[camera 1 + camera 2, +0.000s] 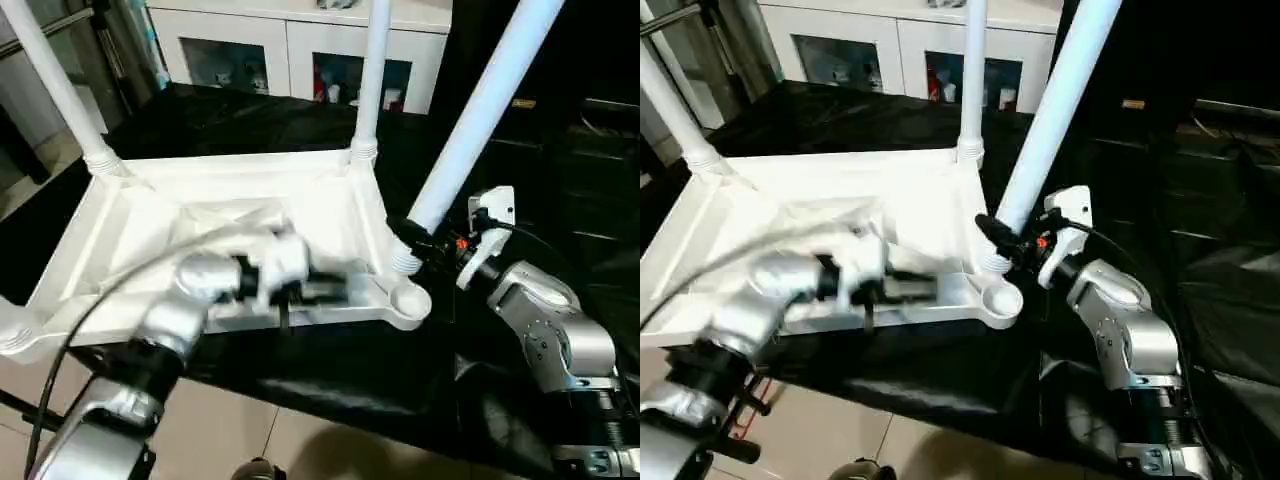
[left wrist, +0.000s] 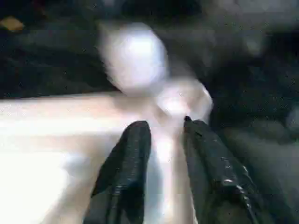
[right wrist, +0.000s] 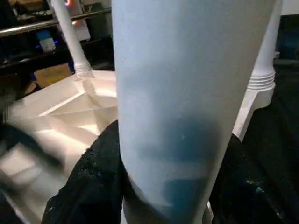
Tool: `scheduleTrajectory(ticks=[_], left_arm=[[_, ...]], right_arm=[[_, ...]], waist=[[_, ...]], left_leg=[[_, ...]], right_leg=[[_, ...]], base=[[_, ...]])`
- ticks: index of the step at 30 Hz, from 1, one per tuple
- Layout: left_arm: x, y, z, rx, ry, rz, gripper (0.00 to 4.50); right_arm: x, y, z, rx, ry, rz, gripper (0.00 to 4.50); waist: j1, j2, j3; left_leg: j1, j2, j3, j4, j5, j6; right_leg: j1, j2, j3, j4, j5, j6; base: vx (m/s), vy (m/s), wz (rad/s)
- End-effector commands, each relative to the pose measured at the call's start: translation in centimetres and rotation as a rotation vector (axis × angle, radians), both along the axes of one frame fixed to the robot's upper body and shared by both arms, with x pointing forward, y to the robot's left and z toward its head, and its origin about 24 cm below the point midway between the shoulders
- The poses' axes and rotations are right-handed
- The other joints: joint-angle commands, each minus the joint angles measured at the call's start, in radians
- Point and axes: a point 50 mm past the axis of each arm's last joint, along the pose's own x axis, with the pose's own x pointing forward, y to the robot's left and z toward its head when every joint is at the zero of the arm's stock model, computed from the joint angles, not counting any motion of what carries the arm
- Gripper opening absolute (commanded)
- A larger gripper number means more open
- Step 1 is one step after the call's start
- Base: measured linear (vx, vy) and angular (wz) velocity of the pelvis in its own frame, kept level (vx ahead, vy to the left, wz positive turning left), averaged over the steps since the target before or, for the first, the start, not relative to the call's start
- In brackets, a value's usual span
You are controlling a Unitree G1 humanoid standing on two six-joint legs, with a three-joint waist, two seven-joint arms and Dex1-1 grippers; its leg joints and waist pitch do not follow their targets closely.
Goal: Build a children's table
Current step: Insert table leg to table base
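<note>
**Last leg poised over the near corner socket**

Nearest the robot, the left hand (image 1: 335, 290) hovers blurred over the tabletop's (image 1: 200, 225) near rim; its fingers (image 2: 126, 163) stand slightly parted, grasping nothing. The right hand (image 1: 405, 232) is clamped around the tilted leg (image 1: 480, 110), whose foot sits just beside the open corner socket (image 1: 408, 300). The next move likely calls for shifting and uprighting it into that socket. The upturned top rests on a black surface (image 1: 330, 370); two far legs (image 1: 372, 70) stand seated, with a white cabinet (image 1: 300, 45) behind.

White glass-door cabinet (image 1: 300, 45) at the back, black cover (image 1: 240, 125) under the work, tiled floor (image 1: 230, 440) in front
</note>
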Motion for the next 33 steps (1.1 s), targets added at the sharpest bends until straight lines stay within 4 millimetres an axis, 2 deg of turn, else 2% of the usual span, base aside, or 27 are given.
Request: scheduleTrajectory(ticks=[1,2,3,4,5,6,8,9,10,11,12,14,16,19,20,22,23,29,33], left_arm=[[1.3,0.1,2.7,-0.169,0.025,0.071,1.86],[2.0,-0.3,4.3,-0.298,0.056,0.109,1.86],[2.0,-0.3,4.4,-0.31,0.061,0.11,1.95],[2.4,-1.1,5.6,-0.392,0.104,0.114,2.06],[2.4,-1.1,5.6,-0.392,0.104,0.114,2.14],[2.2,-2.2,6.3,-0.45,0.139,0.08,2.24],[2.1,-3.0,6.7,-0.494,0.165,0.056,2.42],[2.0,-3.5,6.9,-0.521,0.187,0.039,2.49],[1.9,-3.8,7.0,-0.535,0.204,0.028,2.55],[1.6,-4.5,7.1,-0.548,0.231,-0.002,2.65],[1.6,-4.5,7.1,-0.548,0.231,-0.002,2.65],[0.8,-5.6,7.3,-0.584,0.286,-0.077,2.99],[0.3,-6.0,7.6,-0.623,0.333,-0.127,3.05],[-0.3,-6.1,7.9,-0.661,0.382,-0.193,3.39],[-0.6,-6.1,7.8,-0.671,0.403,-0.214,3.45],[-0.8,-6.0,7.7,-0.677,0.417,-0.23,3.52],[-0.9,-6.0,7.5,-0.662,0.416,-0.232,3.73],[-0.9,-6.8,6.6,-0.547,0.373,-0.157,4.12],[-0.1,-7.1,6.3,-0.499,0.348,-0.056,4.3]], right_arm=[[-0.1,0.5,1.5,-0.004,-0.032,0.069,1.89],[-0.5,0.8,1.5,-0.016,-0.009,0.136,1.89],[-0.6,0.8,1.5,-0.018,-0.006,0.146,1.89],[-1.3,1.2,1.5,-0.036,0.018,0.237,1.89],[-1.3,1.2,1.5,-0.036,0.018,0.237,1.89],[-1.9,1.7,1.9,-0.014,0.036,0.316,1.89],[-2.3,2.1,2.3,0.009,0.039,0.364,1.89],[-2.5,2.3,2.6,0.019,0.04,0.39,1.89],[-2.6,2.4,2.7,0.022,0.04,0.405,1.89],[-2.6,2.5,2.9,0.023,0.043,0.421,1.89],[-2.6,2.5,2.9,0.023,0.043,0.421,1.89],[-2.7,2.6,3.1,0.017,0.054,0.446,1.89],[-2.8,2.7,3.2,0.015,0.063,0.463,1.89],[-2.9,2.7,3.3,0.009,0.074,0.473,1.89],[-3.0,2.6,3.3,0.008,0.078,0.481,1.89],[-3.0,2.6,3.3,0.003,0.083,0.487,1.89],[-3.1,2.5,3.3,-0.002,0.086,0.492,1.89],[-3.4,2.5,3.2,-0.03,0.103,0.523,1.89],[-3.5,2.5,3.2,-0.047,0.107,0.526,1.89]], waist=[[0.001,-0.016,-0.065],[0.004,-0.02,-0.064],[0.004,-0.02,-0.064],[0.007,-0.023,-0.064],[0.007,-0.024,-0.064],[0.008,-0.026,-0.064],[0.01,-0.026,-0.067],[0.012,-0.029,-0.071],[0.013,-0.026,-0.073],[0.013,-0.028,-0.074],[0.012,-0.028,-0.073],[0.011,-0.026,-0.071],[0.012,-0.027,-0.07],[0.012,-0.027,-0.069],[0.011,-0.03,-0.068],[0.012,-0.029,-0.069],[0.012,-0.029,-0.069],[0.011,-0.029,-0.068],[0.013,-0.029,-0.071]], left_leg=[[0.028,0.047,-0.009,-0.061,-0.141,0.023],[0.027,0.047,-0.011,-0.06,-0.147,0.022],[0.027,0.047,-0.011,-0.06,-0.147,0.022],[0.022,0.047,-0.013,-0.058,-0.118,0.035],[0.02,0.046,-0.012,-0.057,-0.112,0.04],[0.019,0.047,-0.012,-0.055,-0.099,0.053],[0.016,0.045,-0.013,-0.051,-0.075,0.07],[0.017,0.045,-0.012,-0.048,-0.062,0.078],[0.018,0.046,-0.013,-0.045,-0.051,0.084],[0.014,0.044,-0.012,-0.041,-0.032,0.096],[0.013,0.044,-0.012,-0.042,-0.035,0.099],[0.015,0.044,-0.012,-0.043,-0.06,0.091],[0.015,0.045,-0.013,-0.045,-0.07,0.08],[0.017,0.045,-0.013,-0.045,-0.08,0.073],[0.016,0.045,-0.012,-0.046,-0.079,0.074],[0.015,0.044,-0.013,-0.045,-0.073,0.077],[0.016,0.043,-0.013,-0.045,-0.074,0.075],[0.017,0.046,-0.015,-0.048,-0.086,0.063],[0.016,0.045,-0.016,-0.045,-0.072,0.063]], right_leg=[[0.043,-0.078,0.03,-0.063,-0.037,-0.239],[0.046,-0.079,0.03,-0.066,-0.055,-0.242],[0.046,-0.079,0.03,-0.066,-0.055,-0.242],[0.052,-0.079,0.029,-0.061,-0.026,-0.241],[0.052,-0.078,0.029,-0.061,-0.017,-0.238],[0.051,-0.079,0.03,-0.061,-0.003,-0.236],[0.053,-0.078,0.03,-0.058,0.025,-0.238],[0.056,-0.076,0.029,-0.055,0.053,-0.244],[0.054,-0.077,0.03,-0.053,0.071,-0.248],[0.053,-0.074,0.028,-0.049,0.118,-0.259],[0.053,-0.074,0.027,-0.049,0.117,-0.261],[0.053,-0.077,0.027,-0.054,0.074,-0.264],[0.053,-0.075,0.027,-0.056,0.049,-0.266],[0.052,-0.075,0.027,-0.057,0.024,-0.266],[0.053,-0.075,0.028,-0.06,0.018,-0.262],[0.053,-0.072,0.028,-0.059,0.019,-0.25],[0.053,-0.072,0.028,-0.061,0.013,-0.24],[0.053,-0.073,0.029,-0.065,-0.013,-0.214],[0.055,-0.074,0.029,-0.062,0.026,-0.212]], base=[[0.0,0.0,0.0],[0.0,0.0,0.0],[0.0,0.0,0.0],[0.0,0.0,0.0],[0.0,0.0,0.0],[0.0,0.0,0.0],[0.0,0.0,0.0],[0.0,0.0,0.0],[0.0,0.0,0.0],[0.0,0.0,0.0],[0.0,0.0,0.0],[0.0,0.0,0.0],[0.0,0.0,0.0],[0.0,0.0,0.0],[0.0,0.0,0.0],[0.0,0.0,0.0],[0.0,0.0,0.0],[0.0,0.0,0.0],[0.0,0.0,0.0]])
